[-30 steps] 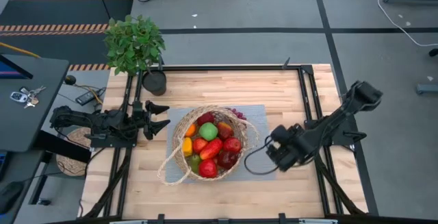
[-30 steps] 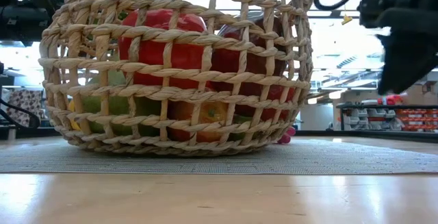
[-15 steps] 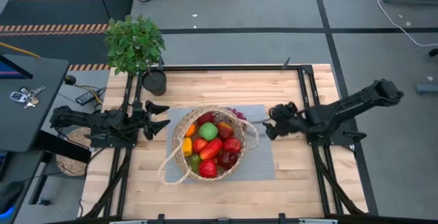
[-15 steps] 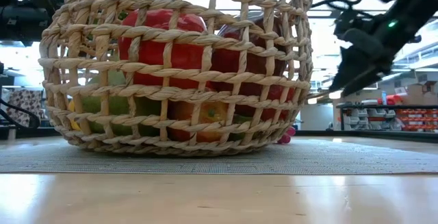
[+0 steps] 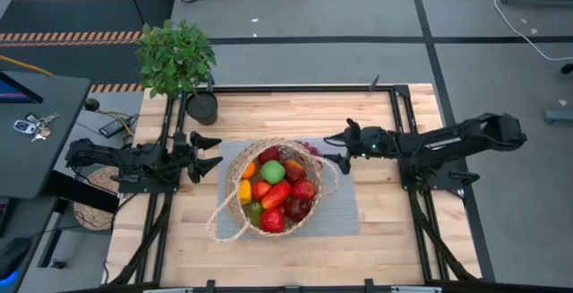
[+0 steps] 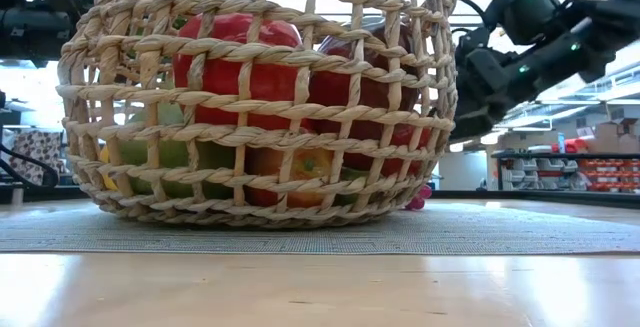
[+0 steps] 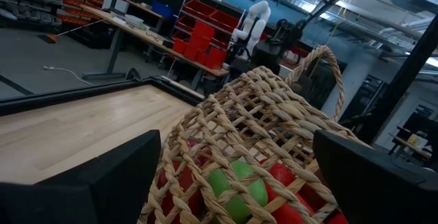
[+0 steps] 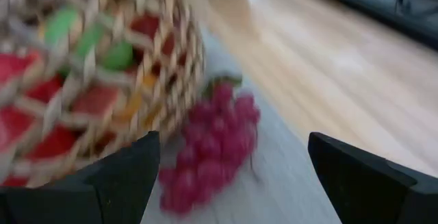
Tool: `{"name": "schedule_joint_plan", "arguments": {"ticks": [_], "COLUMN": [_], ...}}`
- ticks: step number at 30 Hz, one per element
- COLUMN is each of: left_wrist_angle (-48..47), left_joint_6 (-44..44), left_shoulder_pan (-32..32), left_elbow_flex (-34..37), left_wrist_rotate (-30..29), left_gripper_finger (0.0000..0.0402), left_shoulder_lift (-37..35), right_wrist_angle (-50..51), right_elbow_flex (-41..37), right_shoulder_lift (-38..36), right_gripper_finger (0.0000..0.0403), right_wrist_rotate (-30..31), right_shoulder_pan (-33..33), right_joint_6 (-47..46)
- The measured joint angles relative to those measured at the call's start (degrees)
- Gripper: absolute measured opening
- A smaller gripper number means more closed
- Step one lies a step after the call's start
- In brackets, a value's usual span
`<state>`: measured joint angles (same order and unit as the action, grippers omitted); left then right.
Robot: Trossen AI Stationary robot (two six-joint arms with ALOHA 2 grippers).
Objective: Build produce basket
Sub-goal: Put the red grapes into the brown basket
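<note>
Grapes (image 8: 212, 145) lie on the mat just beside the basket (image 5: 235, 211); your right end effector (image 5: 337, 148), spread, nears. Risk: a finger snagging the wicker, shifting it.

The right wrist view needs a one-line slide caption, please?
Open right hand faces purple grapes lying on the mat beside the filled basket.

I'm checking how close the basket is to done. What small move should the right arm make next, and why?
Probably ease the open right claw down over the purple grapes and close. They lie on the grey mat just outside the basket, the only produce seen outside it, and the claw already faces them.
</note>
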<state>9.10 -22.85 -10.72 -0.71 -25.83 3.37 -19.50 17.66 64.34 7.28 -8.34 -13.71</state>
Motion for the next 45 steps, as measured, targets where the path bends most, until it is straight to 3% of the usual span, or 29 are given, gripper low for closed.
{"name": "schedule_joint_plan", "arguments": {"ticks": [5,13,17,26,37,45], "left_wrist_angle": [0.01,0.01,0.01,0.02,0.01,0.02], "left_joint_6": [0.02,0.02,0.0,0.0,0.0,0.0], "left_shoulder_pan": [0.0,-0.01,0.0,0.0,0.0,0.0], "left_elbow_flex": [0.0,0.0,0.0,0.0,0.0,0.0], "left_wrist_rotate": [-0.02,-0.01,0.0,0.0,-0.01,0.0], "left_gripper_finger": [0.0389,0.0389,0.0389,0.0389,0.0389,0.0389], "left_shoulder_lift": [-0.02,-0.02,0.0,-0.02,-0.02,-0.02], "right_wrist_angle": [-16.75,-20.3,-20.65,-22.35,-23.16,-25.93], "right_elbow_flex": [-1.8,1.95,2.96,3.13,3.01,3.01], "right_shoulder_lift": [9.59,25.33,29.12,31.78,31.84,31.82], "right_gripper_finger": [0.0374,0.0372,0.0366,0.034,0.0239,0.0201], "right_wrist_rotate": [0.54,-3.81,0.24,2.0,3.44,3.66], "right_shoulder_pan": [-0.52,0.51,1.55,0.56,-2.88,-3.37], "right_joint_6": [0.44,-2.96,-3.1,2.81,3.45,3.45]}}
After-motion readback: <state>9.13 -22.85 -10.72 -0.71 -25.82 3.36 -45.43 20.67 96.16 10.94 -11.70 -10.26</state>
